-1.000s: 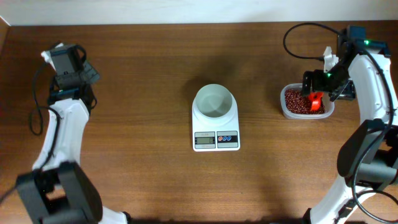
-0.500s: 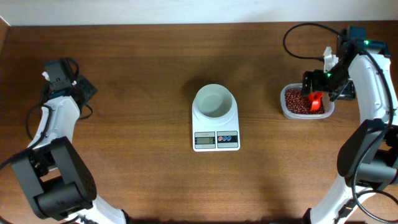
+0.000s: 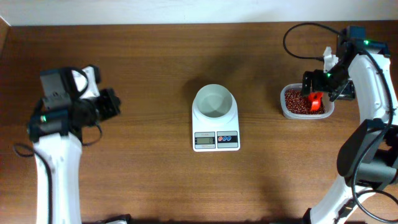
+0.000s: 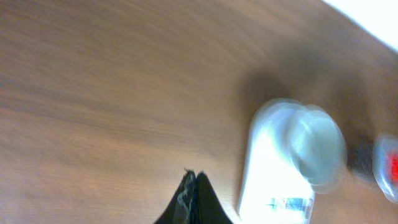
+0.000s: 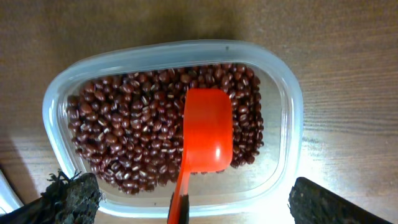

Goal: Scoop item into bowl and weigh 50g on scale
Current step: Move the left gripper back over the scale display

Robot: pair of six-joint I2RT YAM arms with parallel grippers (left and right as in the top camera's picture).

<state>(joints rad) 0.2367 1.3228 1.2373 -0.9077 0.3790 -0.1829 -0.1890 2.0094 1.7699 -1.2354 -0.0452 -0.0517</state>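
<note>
The white bowl (image 3: 214, 101) stands empty on the white scale (image 3: 216, 140) at the table's middle. Both show blurred in the left wrist view: the bowl (image 4: 311, 144) and the scale (image 4: 267, 186). The reddish-brown beans (image 3: 296, 102) fill a clear plastic tub (image 3: 287, 113) at the right. A red scoop (image 5: 206, 134) lies on the beans (image 5: 124, 134) inside the tub (image 5: 280, 74), its handle pointing at my wrist. My right gripper (image 5: 196, 186) is open, its fingers wide apart either side of the handle; it also shows in the overhead view (image 3: 317, 87). My left gripper (image 3: 112, 102) is shut and empty, well left of the scale, with its fingertips (image 4: 192, 177) together.
The wooden table (image 3: 149, 174) ends at a pale wall at the back. A black cable (image 3: 298, 37) loops off the right arm above the tub.
My left arm has swung from the back left corner forward and inward, its gripper now pointing right toward the scale. The right arm, scoop and tub have not moved.
</note>
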